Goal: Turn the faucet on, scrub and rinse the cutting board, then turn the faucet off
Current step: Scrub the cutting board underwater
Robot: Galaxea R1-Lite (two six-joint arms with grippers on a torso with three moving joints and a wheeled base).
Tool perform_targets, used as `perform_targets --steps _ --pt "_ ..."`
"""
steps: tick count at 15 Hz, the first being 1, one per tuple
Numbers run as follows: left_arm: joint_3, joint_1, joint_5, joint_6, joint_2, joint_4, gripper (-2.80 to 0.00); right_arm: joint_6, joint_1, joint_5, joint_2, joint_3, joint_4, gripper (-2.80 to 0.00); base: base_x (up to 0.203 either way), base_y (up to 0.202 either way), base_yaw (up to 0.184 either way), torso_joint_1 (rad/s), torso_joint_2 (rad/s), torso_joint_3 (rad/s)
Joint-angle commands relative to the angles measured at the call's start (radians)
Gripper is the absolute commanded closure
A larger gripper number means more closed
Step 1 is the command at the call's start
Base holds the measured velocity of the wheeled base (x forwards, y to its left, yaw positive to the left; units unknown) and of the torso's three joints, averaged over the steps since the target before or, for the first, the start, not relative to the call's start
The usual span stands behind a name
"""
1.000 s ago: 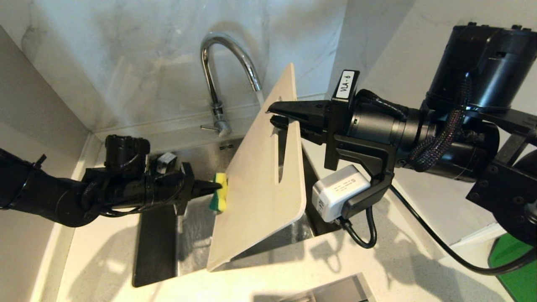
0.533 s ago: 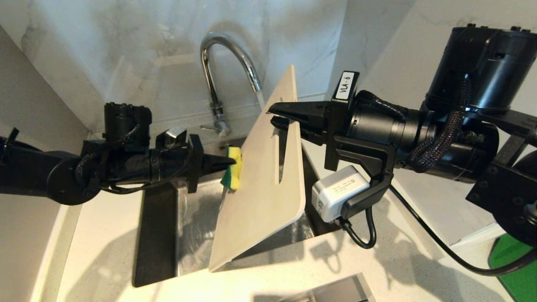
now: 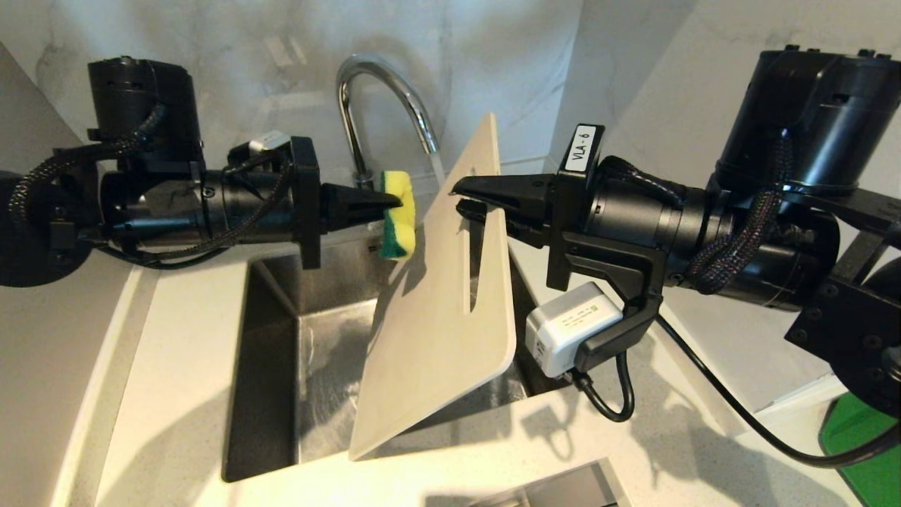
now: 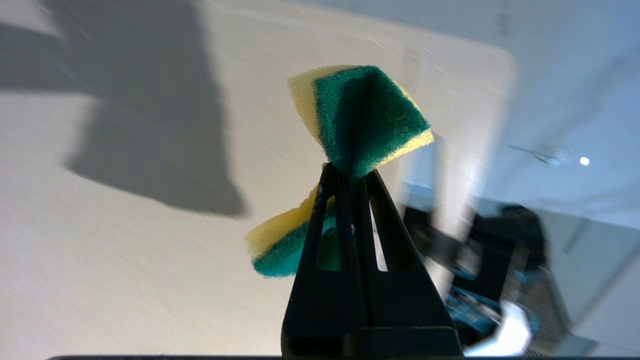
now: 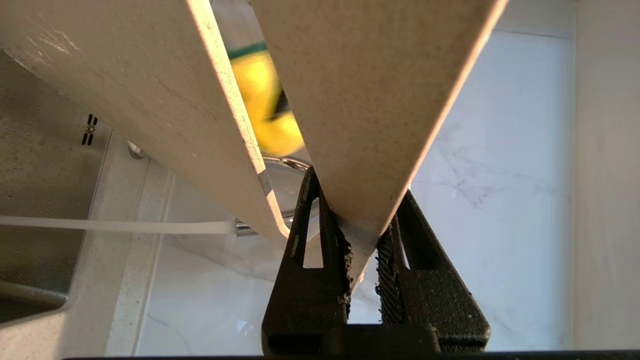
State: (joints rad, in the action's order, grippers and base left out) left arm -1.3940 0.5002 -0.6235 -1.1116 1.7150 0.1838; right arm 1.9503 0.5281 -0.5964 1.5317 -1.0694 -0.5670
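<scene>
The cream cutting board (image 3: 436, 303) stands tilted over the sink (image 3: 271, 366), its lower corner near the front rim. My right gripper (image 3: 461, 197) is shut on the board's upper edge beside the handle slot; the right wrist view shows the board (image 5: 370, 100) wedged between its jaws (image 5: 360, 200). My left gripper (image 3: 394, 204) is shut on a green-and-yellow sponge (image 3: 398, 218), held high at the board's upper left edge; contact is unclear. In the left wrist view the sponge (image 4: 365, 115) is pinched and folded at that gripper's (image 4: 350, 172) tips. The chrome faucet (image 3: 366, 91) arches behind, with a thin stream of water (image 5: 115, 226) running from its spout.
White speckled countertop (image 3: 162, 394) surrounds the sink, with marble walls behind and at right. A black cable (image 3: 739, 422) trails from my right wrist across the counter. A green patch (image 3: 862, 443) lies at the far right, and a second recess (image 3: 556, 489) at the front edge.
My left gripper has carried the sponge up along the board's face, from its lower middle to the top edge near the spout. The right gripper and the board have stayed put.
</scene>
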Motion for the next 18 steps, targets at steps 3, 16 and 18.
perform_targets --steps 3,16,18 --pt "0.015 0.035 -0.007 -0.047 -0.086 -0.022 0.0 0.01 -0.003 -0.003 0.001 0.0 -0.004 0.0 0.0 0.0 0.0 0.0 0.0 0.0" --pt "0.357 0.126 0.04 0.014 -0.153 0.057 0.0 0.005 -0.014 -0.003 0.001 0.0 -0.004 0.0 0.0 0.0 0.0 0.0 0.0 0.0" --pt "0.357 0.147 0.081 0.016 -0.129 0.059 0.0 0.004 -0.022 -0.003 -0.001 0.0 -0.004 0.0 0.0 0.0 0.0 0.0 0.0 0.0"
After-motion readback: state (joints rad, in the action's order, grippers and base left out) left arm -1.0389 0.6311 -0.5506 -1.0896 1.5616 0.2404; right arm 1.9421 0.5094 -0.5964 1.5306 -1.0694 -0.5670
